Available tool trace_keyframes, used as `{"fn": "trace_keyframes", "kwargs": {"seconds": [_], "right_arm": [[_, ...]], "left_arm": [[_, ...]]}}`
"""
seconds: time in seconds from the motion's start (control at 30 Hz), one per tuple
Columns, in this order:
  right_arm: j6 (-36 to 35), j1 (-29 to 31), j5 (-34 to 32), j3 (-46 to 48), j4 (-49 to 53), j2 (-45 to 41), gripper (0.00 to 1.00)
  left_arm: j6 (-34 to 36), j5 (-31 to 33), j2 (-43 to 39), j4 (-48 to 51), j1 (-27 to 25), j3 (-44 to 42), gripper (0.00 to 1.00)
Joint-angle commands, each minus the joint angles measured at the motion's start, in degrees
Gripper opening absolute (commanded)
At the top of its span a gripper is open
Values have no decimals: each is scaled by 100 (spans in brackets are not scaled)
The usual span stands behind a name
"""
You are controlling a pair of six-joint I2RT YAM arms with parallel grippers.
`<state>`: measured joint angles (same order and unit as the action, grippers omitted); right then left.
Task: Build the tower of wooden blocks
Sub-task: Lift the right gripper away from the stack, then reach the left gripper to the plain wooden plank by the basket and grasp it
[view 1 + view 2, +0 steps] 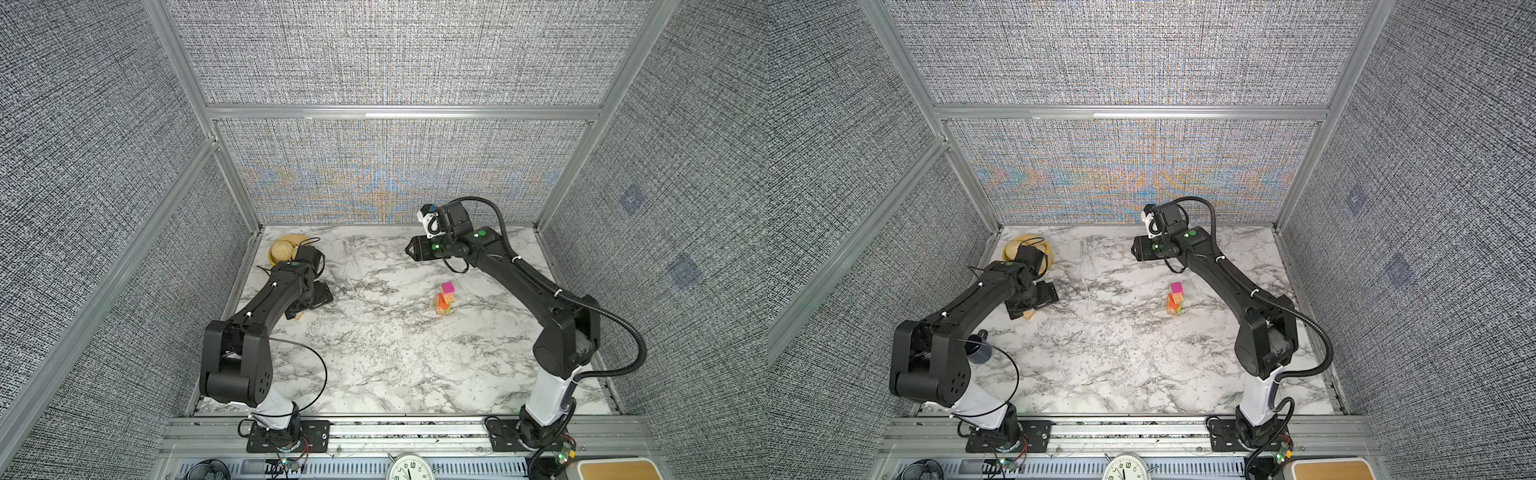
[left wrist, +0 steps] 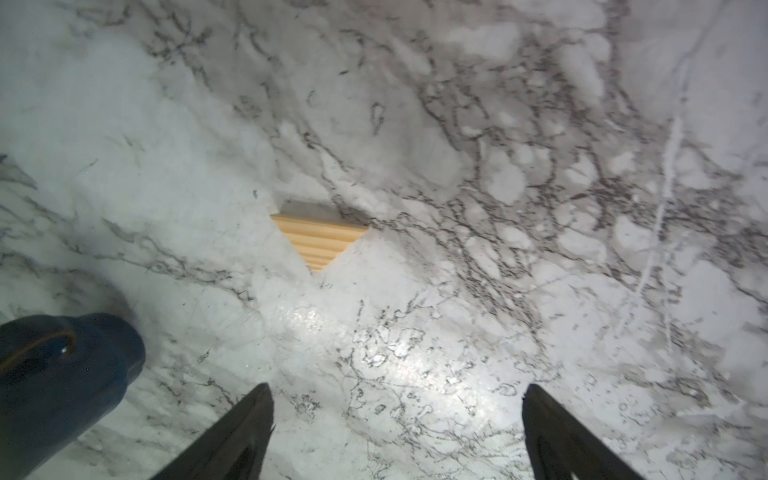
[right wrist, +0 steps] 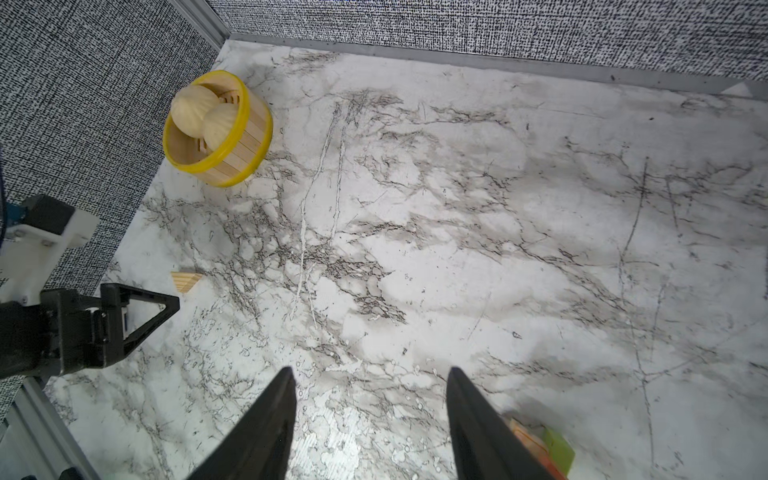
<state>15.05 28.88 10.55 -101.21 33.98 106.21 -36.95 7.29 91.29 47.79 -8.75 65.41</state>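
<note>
One loose triangle block point(image 2: 320, 241) lies on the desk point(image 2: 415, 124), so the left gripper point(image 2: 398, 388) hangs over it spread wide, probably lining up a grab. One tower point(image 1: 444, 301) stands right of centre. The right gripper point(image 3: 370, 370) sits clear of it, partly spread and empty, likely to avoid bumping it. Also one steamer point(image 3: 249, 153), two buns point(image 3: 195, 108), one mug point(image 2: 62, 374).

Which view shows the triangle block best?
The left wrist view: the triangle lies centred, unobstructed, grain visible. The right wrist view shows it small; both top views show only a sliver under the left arm.
</note>
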Motion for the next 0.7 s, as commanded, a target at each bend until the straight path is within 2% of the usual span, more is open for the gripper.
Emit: {"fn": "trace_keyframes", "kwargs": {"seconds": [0.0,0.13,0.47,0.67], "right_arm": [[-74,3,266,-124,-146,105,61],[-82,3,366,-198,-146,228,61],[-116,-16,399,-24,-169,158,61],[-125,-23,361,64,-164,86,61]], "left_arm": [[-367,-197,-14,-276,301,-205,97],[-536,-408,74,-595,653,-327,99],[-445,-749,1021,-818,1294,134,99],[-374,-747,1256,-774,1385,355,98]]}}
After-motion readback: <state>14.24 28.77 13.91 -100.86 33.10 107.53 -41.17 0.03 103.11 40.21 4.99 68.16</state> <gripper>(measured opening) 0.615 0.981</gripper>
